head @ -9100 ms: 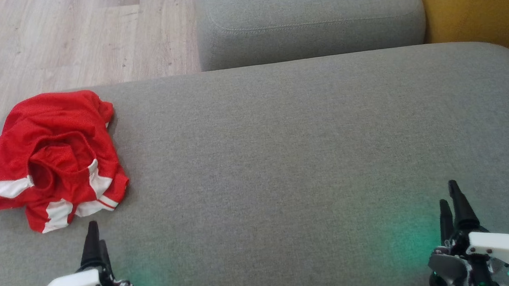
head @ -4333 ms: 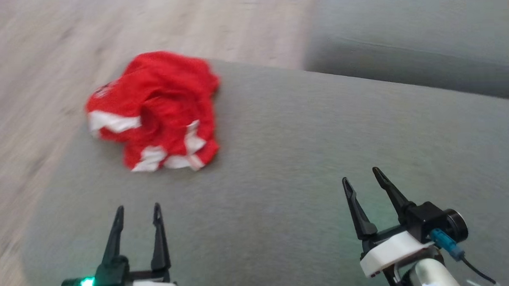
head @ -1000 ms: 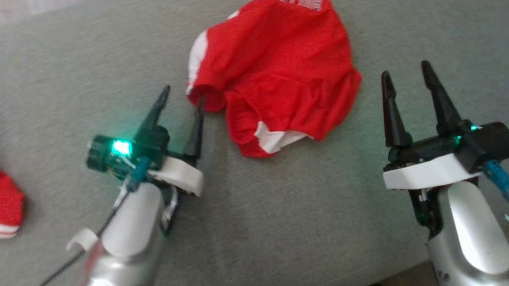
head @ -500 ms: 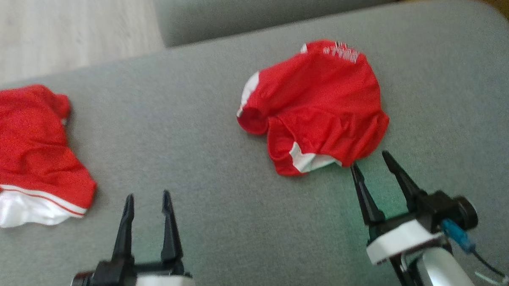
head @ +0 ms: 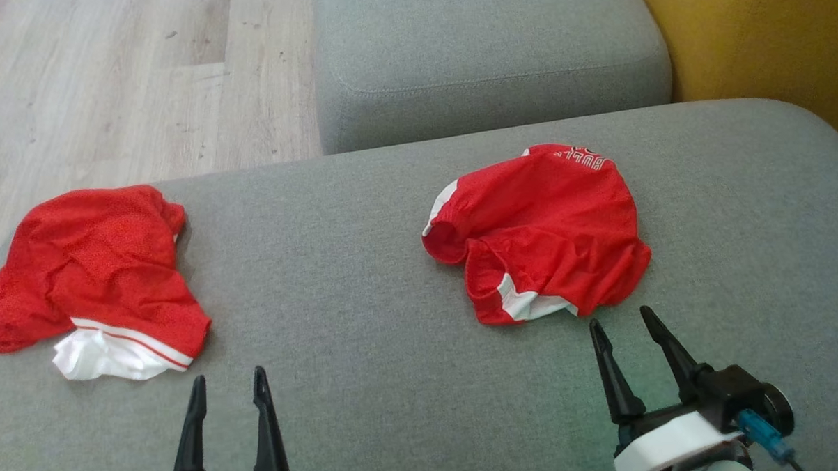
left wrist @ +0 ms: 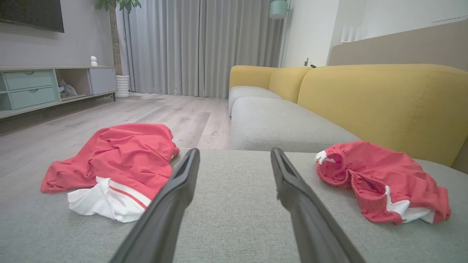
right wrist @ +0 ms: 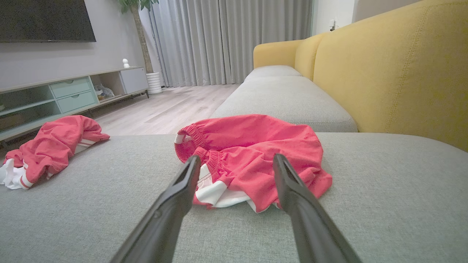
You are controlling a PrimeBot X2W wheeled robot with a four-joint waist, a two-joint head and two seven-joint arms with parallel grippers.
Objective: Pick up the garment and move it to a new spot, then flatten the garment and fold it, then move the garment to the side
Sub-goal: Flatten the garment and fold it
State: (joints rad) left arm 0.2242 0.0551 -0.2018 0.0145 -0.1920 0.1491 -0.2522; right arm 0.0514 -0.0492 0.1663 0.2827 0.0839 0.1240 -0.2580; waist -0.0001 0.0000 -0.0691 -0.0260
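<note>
Right gripper (head: 619, 317) spread wide, nothing between the fingers, hanging low over the grey sofa cushion (head: 365, 293). Left gripper (head: 229, 374) same deal: splayed and empty.

Dead ahead of the right fingers, just beside the tips and apparently not touching: red shorts (head: 544, 224), sitting right of the cushion's middle. Pretty surely the garment in play. Much nearer the right arm than the left; from the left wrist view, off to the right and further away.

Bunched into a lump, a bit wider than deep, long axis running across the right fingers rather than along them. Gathered elastic waistband (right wrist: 190, 140) on the left side, gaping open. White panel (right wrist: 215, 193) poking out at the near edge, right in front of the tips. White lettering (head: 583, 158) at the far edge, too small to read.

Thin, floppy, crumpled, so flattening clearly not done yet. Probably calls for a pinch at the near hem or the waistband, then a spread.

Second red-and-white garment (head: 93, 275) well apart at the cushion's left end, closer to the left gripper.
</note>
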